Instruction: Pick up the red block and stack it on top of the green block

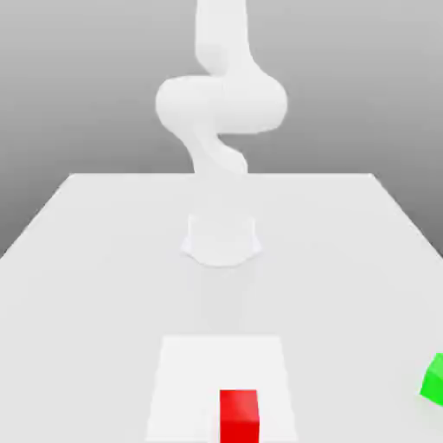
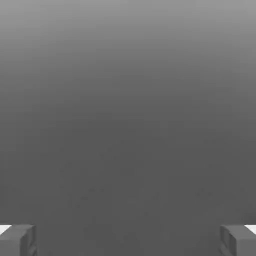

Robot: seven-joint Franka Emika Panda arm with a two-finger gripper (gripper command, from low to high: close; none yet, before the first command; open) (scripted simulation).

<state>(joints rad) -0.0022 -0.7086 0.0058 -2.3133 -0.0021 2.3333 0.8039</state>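
The red block (image 1: pixel 239 414) rests on the white table (image 1: pixel 86 260) at the near edge of the exterior view, around the middle. Off at the exterior view's right edge, partly cut off, sits the green block (image 1: pixel 435 378). The two blocks are well apart. My gripper (image 2: pixel 128 241) is open in the hand view: its grey fingertips (image 2: pixel 20 241) stand far apart with nothing between them, and only plain grey background lies ahead of them.
The white arm (image 1: pixel 221 104) rises folded from its round base (image 1: pixel 222 238) at the table's centre, well behind both blocks. A slightly brighter square patch (image 1: pixel 190 372) on the tabletop lies under the red block.
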